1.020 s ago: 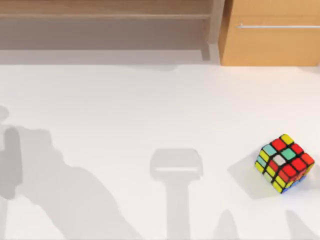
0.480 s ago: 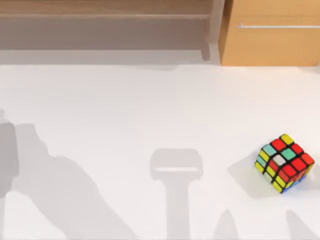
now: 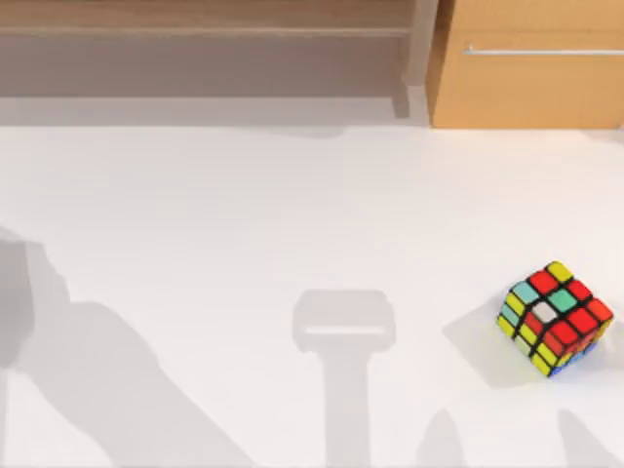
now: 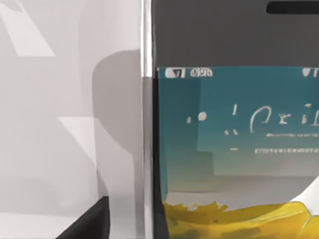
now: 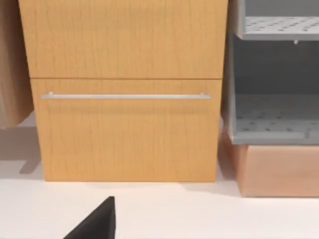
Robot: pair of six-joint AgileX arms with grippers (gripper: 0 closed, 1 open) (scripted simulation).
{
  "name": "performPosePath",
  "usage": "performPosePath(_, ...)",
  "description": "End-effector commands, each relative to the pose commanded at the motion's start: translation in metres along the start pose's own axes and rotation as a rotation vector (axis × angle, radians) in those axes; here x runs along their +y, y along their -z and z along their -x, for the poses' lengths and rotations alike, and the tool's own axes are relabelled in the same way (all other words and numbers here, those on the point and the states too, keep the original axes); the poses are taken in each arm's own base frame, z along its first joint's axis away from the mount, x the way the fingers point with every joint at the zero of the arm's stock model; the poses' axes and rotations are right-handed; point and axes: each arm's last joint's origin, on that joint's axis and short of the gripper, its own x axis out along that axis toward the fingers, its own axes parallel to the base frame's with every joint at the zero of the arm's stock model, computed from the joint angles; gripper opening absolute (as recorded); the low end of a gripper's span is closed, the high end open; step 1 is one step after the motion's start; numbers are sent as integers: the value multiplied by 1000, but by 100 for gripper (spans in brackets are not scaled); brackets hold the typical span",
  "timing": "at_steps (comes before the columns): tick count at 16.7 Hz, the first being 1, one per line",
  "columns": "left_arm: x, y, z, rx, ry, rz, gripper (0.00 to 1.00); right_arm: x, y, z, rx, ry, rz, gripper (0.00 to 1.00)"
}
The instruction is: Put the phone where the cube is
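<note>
The cube (image 3: 554,318) rests on the white table (image 3: 292,214) near its right edge, tilted corner-on, with red, yellow, teal and white stickers showing. In the left wrist view the phone (image 4: 234,149) is very close, showing a white edge, a black front and a lit teal and yellow screen. It lies flat on the white surface. A black wedge of my left gripper (image 4: 87,224) shows just beside the phone's white edge. In the right wrist view a black wedge of my right gripper (image 5: 94,221) hangs over the table, facing the cabinet.
A wooden cabinet with a metal drawer handle (image 3: 531,63) (image 5: 124,95) stands at the back right of the table. Beside it are grey perforated shelves (image 5: 274,119) and a low wooden shelf (image 3: 195,29) along the back. Arm shadows lie on the table's left and front.
The arm shadow at the table's left has slid further left in the top view. The cube has not moved.
</note>
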Motion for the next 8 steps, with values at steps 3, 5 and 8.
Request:
performPosePath(3, 0, 0, 0, 0, 0, 0, 100, 0, 0, 0, 0, 0, 0, 100)
performPosePath(5, 0, 0, 0, 0, 0, 0, 85, 0, 0, 0, 0, 0, 0, 100)
performPosePath(8, 0, 0, 0, 0, 0, 0, 62, 0, 0, 0, 0, 0, 0, 100)
